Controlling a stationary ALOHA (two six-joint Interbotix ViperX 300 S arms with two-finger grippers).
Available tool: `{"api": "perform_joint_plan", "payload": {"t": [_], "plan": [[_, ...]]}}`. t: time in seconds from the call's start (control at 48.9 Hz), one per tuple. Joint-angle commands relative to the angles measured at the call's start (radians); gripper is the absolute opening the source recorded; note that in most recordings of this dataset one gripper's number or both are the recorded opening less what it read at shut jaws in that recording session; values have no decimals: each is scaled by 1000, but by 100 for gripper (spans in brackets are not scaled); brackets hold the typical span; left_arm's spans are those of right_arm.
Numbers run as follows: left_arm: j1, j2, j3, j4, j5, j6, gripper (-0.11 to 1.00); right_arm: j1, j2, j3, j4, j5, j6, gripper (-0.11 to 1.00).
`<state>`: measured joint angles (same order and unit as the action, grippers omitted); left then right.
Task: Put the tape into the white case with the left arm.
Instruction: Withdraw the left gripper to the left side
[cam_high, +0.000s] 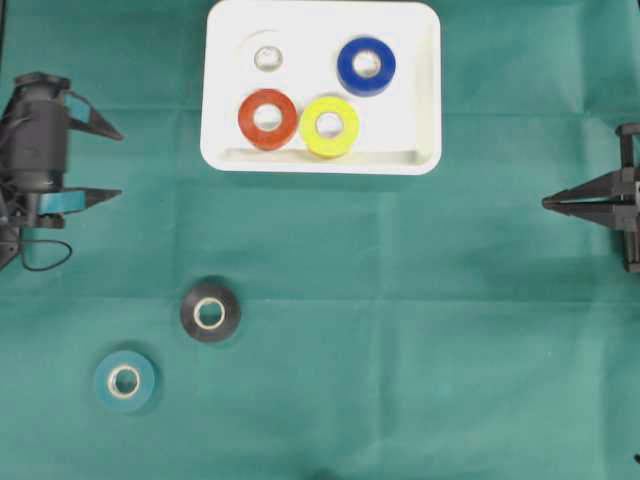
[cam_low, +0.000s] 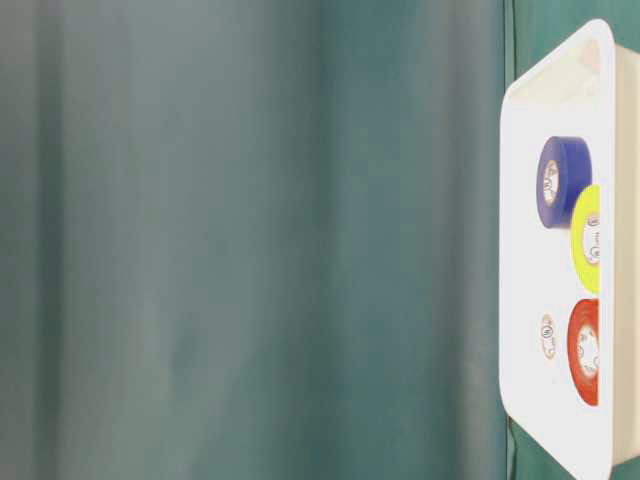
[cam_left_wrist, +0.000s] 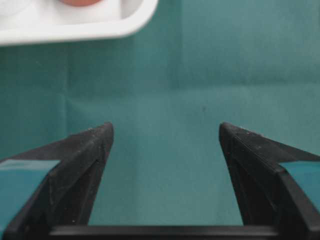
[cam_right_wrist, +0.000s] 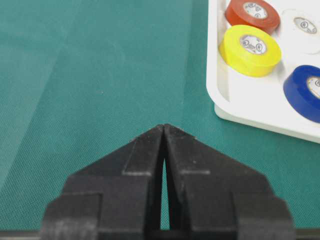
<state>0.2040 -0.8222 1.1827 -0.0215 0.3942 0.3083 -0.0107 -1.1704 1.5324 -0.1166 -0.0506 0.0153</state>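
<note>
The left gripper (cam_high: 118, 162) gapes wide and empty, ready for a roll. The light-blue tape (cam_high: 210, 310) lies nearest; the case (cam_high: 425, 90) sits beyond, holding four. The right gripper (cam_high: 548, 203) idles, pinched together.

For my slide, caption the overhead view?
Four tapes in the case, two on the cloth, left gripper open.

Two black fingers (cam_left_wrist: 85, 165) stand wide apart over green cloth (cam_left_wrist: 170, 150), the white case (cam_left_wrist: 75, 27) beyond.
</note>
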Motion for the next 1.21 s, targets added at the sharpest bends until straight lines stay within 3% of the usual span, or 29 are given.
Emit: {"api": "perform_joint_plan", "payload": {"t": [0.0, 0.327, 0.511, 0.716, 0.9, 1.002, 1.187], "plan": [[-6, -57, 3, -3, -2, -2, 84, -2, 8, -12, -2, -11, 0, -10], [-52, -94, 6, -6, 12, -6, 84, -2, 9, -12, -2, -11, 0, -10], [-170, -80, -26, -9, 11, -63, 83, -2, 8, -11, 0, -11, 0, -10], [-310, -75, -17, -8, 14, -190, 82, -2, 8, -11, -2, -11, 2, -10], [-416, -84, -15, -8, 71, -291, 69, -2, 8, -11, -2, -11, 2, -10], [-462, -84, -18, -8, 114, -302, 61, -2, 8, -11, -2, -11, 0, -10], [-584, -84, -18, -2, 143, -285, 60, -2, 8, -11, 0, -11, 2, -10]]}}
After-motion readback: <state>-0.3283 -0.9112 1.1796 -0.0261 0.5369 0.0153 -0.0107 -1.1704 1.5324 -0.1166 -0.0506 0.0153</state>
